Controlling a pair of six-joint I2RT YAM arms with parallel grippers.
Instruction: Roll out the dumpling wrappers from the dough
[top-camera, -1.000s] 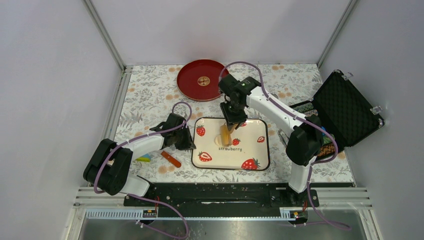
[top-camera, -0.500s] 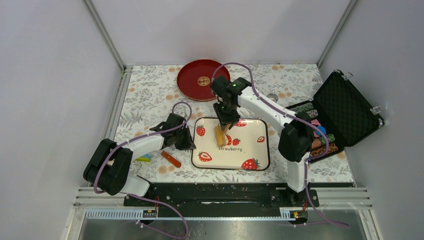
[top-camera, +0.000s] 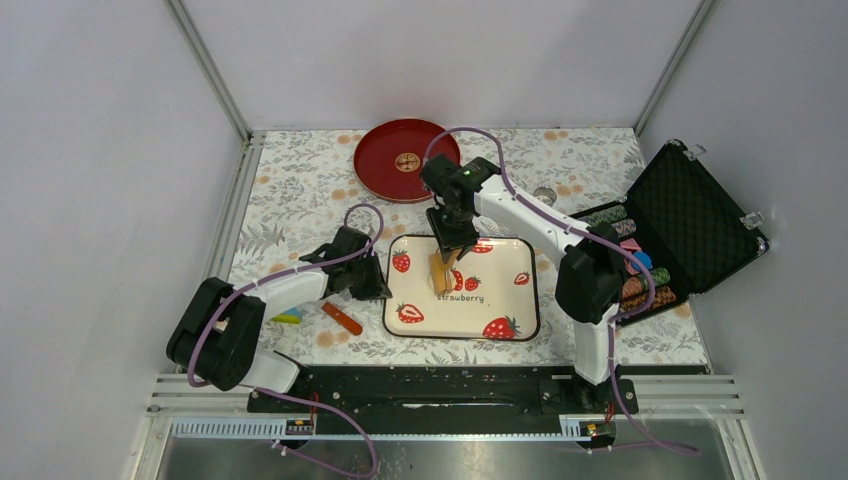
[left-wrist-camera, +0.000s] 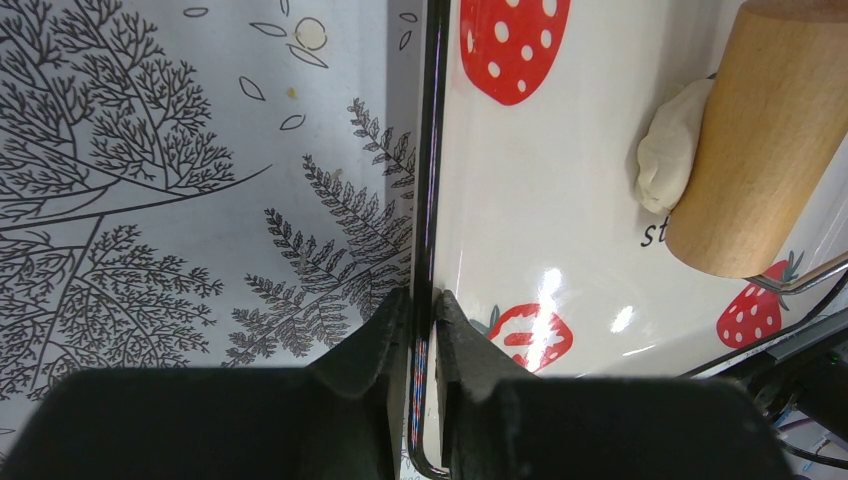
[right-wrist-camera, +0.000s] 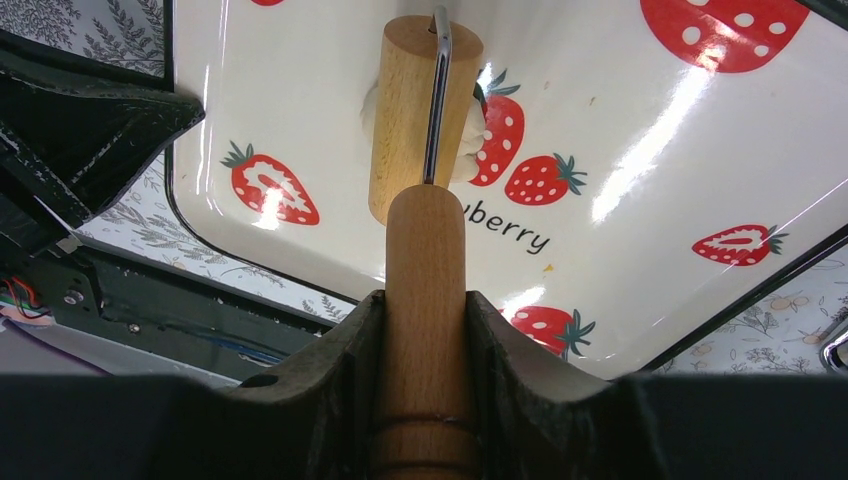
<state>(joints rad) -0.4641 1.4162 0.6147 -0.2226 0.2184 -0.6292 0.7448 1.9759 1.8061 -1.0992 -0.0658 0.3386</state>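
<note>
The dough (left-wrist-camera: 662, 150) lies near the middle of the strawberry tray (left-wrist-camera: 520, 200), a pale lump bulging out from under the wooden roller (left-wrist-camera: 765, 140) that rests across it. In my right wrist view only a pale edge shows on each side of the barrel. It looks thick to me, so I judge the wrapper is not yet rolled thin. The barrel sits on top of the dough so that its weight and my push can flatten it. A metal wire joins the barrel to the wooden handle (right-wrist-camera: 425, 240). My right gripper (right-wrist-camera: 425, 305) is clenched on that handle, its 2 fingers snug against the sides, which lets me steer the strokes. My left gripper (left-wrist-camera: 425, 310) is almost closed, pinching the tray's dark left rim with 1 finger inside the tray and 1 outside over the floral tabletop (left-wrist-camera: 200, 200). I take that hold as an anchor, so the tray does not slide while I roll.
</note>
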